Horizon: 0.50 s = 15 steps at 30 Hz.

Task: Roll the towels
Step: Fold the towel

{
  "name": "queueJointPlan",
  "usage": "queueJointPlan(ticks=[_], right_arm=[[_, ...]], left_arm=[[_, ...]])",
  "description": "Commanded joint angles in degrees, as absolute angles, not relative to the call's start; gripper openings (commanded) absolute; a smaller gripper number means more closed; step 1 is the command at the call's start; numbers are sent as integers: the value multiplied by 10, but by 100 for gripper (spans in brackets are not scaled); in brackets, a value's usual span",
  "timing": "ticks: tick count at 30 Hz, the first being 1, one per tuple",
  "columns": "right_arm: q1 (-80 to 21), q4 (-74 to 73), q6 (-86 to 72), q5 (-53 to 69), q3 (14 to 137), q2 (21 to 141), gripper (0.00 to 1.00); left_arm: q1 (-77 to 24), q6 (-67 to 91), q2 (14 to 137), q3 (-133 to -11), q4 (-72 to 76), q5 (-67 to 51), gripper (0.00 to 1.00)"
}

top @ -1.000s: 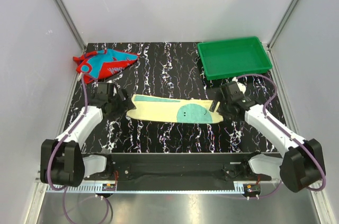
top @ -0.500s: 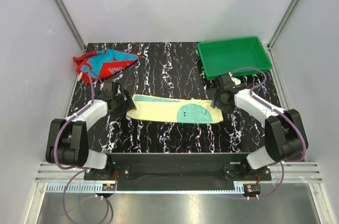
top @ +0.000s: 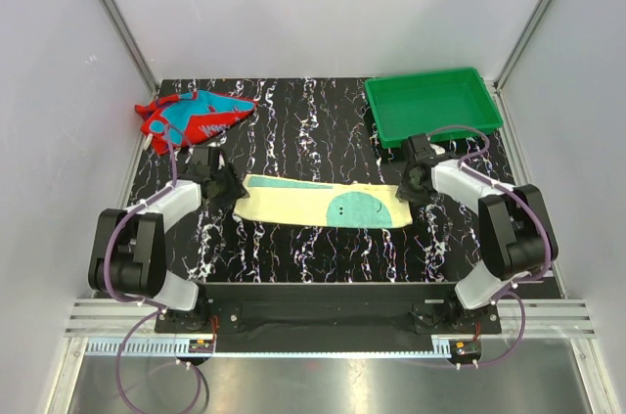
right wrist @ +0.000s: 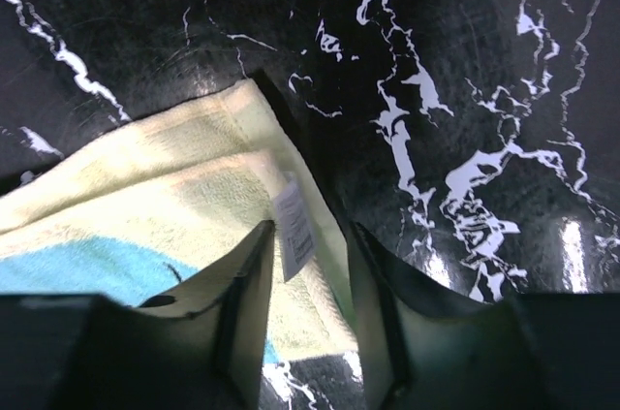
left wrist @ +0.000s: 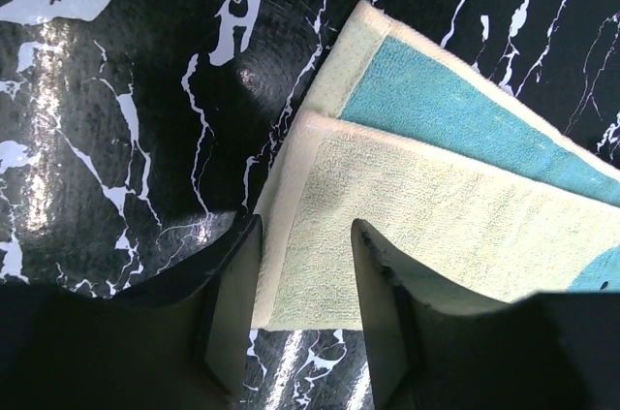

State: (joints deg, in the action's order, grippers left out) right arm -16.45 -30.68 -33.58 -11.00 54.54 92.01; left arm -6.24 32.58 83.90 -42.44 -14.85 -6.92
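Observation:
The pale yellow towel with its teal half-round patch lies folded flat across the middle of the table. My left gripper is down at the towel's left end. In the left wrist view that gripper is open and straddles the near left corner of the towel, which lies flat. My right gripper is down at the right end. In the right wrist view it is open around the towel's edge and its white label. The red towel lies crumpled at the back left.
An empty green tray stands at the back right, just behind my right arm. White walls with metal posts close in the black marbled table on three sides.
Both grippers have dropped onto the yellow towel's ends and their jaws have narrowed. The arms have reached a little further forward. Neither towel has moved.

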Motion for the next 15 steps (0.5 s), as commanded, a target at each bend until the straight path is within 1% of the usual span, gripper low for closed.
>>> queueJointPlan(ticks=[1,4,5,6,7,8,9,10,11,15], right_arm=[[-163,-276,-325,-97,568,944,42],[-163,-274,-323,-99,573,954,37],[-163,-275,-323,-100,575,954,34],[-163,-275,-321,-104,575,955,32],[-163,-276,-321,-105,576,955,31],[-163,-276,-321,-108,576,954,30],[-163,-279,-320,-109,576,954,30],[-163,-281,-319,-111,577,951,29],[-163,-284,-318,-112,577,949,27],[-163,-301,-316,-119,576,933,27]], left_arm=[[-63,316,848,-449,-110,-84,45],[-64,315,853,-448,-105,-85,38],[-64,314,854,-450,-105,-85,28],[-64,313,855,-452,-104,-85,21],[-64,313,857,-453,-103,-85,19],[-64,313,858,-454,-103,-85,13],[-64,312,860,-456,-103,-84,2],[-64,312,860,-457,-105,-83,0],[-64,313,860,-458,-105,-82,0],[-65,313,849,-466,-114,-82,0]])
